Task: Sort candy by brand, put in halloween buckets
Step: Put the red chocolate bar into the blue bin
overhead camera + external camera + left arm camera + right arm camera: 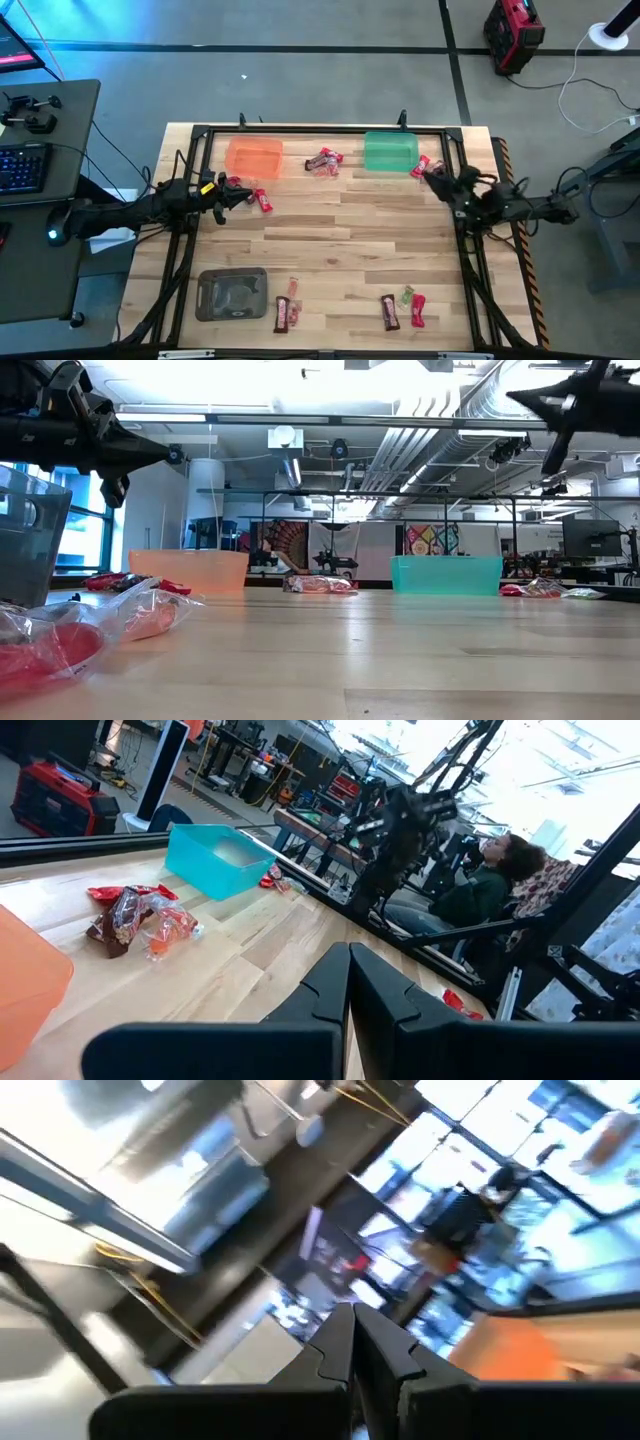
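Note:
The orange bucket (254,157) and the green bucket (390,152) stand near the far edge, and the grey bucket (231,294) stands near the front left. Candy lies in small heaps: between the two far buckets (324,161), beside the orange bucket (250,193), right of the green bucket (420,165), and near the front edge (287,312) (402,308). My left gripper (222,190) hangs shut at the left side, above the table and level. My right gripper (430,178) is shut at the right side, tipped upward, its fingers (352,1335) pointing sideways and slightly up. Neither holds anything.
A black frame (320,130) runs around the wooden table. Bare wood lies in the table's middle (340,240). A person (490,880) sits beyond the right side of the table. Crinkled clear wrappers with red candy (60,640) lie close to the low camera.

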Robot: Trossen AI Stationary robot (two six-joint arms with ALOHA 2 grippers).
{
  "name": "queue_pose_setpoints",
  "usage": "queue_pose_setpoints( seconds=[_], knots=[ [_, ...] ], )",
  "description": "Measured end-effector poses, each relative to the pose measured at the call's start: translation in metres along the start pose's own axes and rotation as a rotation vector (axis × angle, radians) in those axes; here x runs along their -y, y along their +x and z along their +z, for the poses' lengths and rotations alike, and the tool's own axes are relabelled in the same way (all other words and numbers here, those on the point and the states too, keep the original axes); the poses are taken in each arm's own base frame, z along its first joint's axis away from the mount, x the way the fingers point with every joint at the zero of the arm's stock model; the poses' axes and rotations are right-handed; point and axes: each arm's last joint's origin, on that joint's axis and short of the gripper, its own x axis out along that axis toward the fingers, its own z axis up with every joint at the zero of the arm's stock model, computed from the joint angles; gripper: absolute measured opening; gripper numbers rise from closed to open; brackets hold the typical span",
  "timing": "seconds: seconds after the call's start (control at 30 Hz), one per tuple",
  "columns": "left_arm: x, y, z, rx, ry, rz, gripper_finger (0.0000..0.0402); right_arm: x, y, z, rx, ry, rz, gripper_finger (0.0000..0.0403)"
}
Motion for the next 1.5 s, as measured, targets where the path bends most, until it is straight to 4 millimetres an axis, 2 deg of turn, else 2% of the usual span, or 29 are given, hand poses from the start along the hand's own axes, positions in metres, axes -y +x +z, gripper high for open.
queue_pose_setpoints(
  seconds=[0.1, 0.17, 0.23, 0.33, 0.43, 0.5, 0.6, 0.67, 0.8, 0.97, 1.1, 1.4, 1.5],
  knots=[
    [0.0, 0.0, 0.0, 0.0, -0.001, 0.0, 0.0, -0.024, 0.011, 0.012, -0.131, -0.007, 0.12, 0.0],
    [0.0, 0.0, 0.0, 0.0, 0.0, 0.0, 0.0, -0.038, 0.023, 0.01, -0.387, -0.014, 0.122, 0.0],
    [0.0, 0.0, 0.0, 0.0, -0.001, 0.0, 0.0, -0.047, 0.034, 0.0, -0.699, 0.01, 0.015, 0.0],
    [0.0, 0.0, 0.0, 0.0, 0.0, 0.0, 0.0, -0.059, 0.045, -0.023, -1.127, 0.022, -0.135, 0.0],
    [0.0, 0.0, 0.0, 0.0, 0.0, 0.0, 0.0, -0.07, 0.048, -0.053, -1.459, 0.036, -0.286, 0.0003],
    [0.0, 0.0, 0.0, -0.001, 0.0, 0.0, 0.0, -0.076, 0.044, -0.074, -1.634, 0.055, -0.403, 0.0012],
    [0.0, 0.0, 0.0, 0.0, 0.0, 0.0, 0.0, -0.084, 0.033, -0.106, -1.792, 0.11, -0.611, 0.0042],
    [0.0, 0.0, 0.0, -0.001, -0.001, 0.0, 0.0, -0.086, 0.024, -0.125, -1.842, 0.156, -0.746, 0.0073],
    [0.0, 0.0, 0.0, 0.0, 0.0, 0.0, 0.0, -0.085, 0.014, -0.156, -1.82, 0.243, -0.97, 0.0143],
    [0.0, 0.0, 0.0, 0.0, -0.001, 0.0, 0.0, -0.077, 0.011, -0.172, -1.787, 0.28, -1.117, 0.0208],
    [0.0, 0.0, 0.0, 0.0, -0.001, 0.0, 0.0, -0.068, 0.006, -0.18, -1.771, 0.245, -1.237, 0.0216],
    [0.0, 0.0, 0.0, 0.0, -0.001, 0.0, 0.0, -0.052, -0.001, -0.199, -1.766, 0.148, -1.313, 0.0205],
    [0.0, 0.0, 0.0, -0.001, 0.0, 0.001, 0.0, -0.051, -0.001, -0.205, -1.77, 0.155, -1.288, 0.0193]
  ],
)
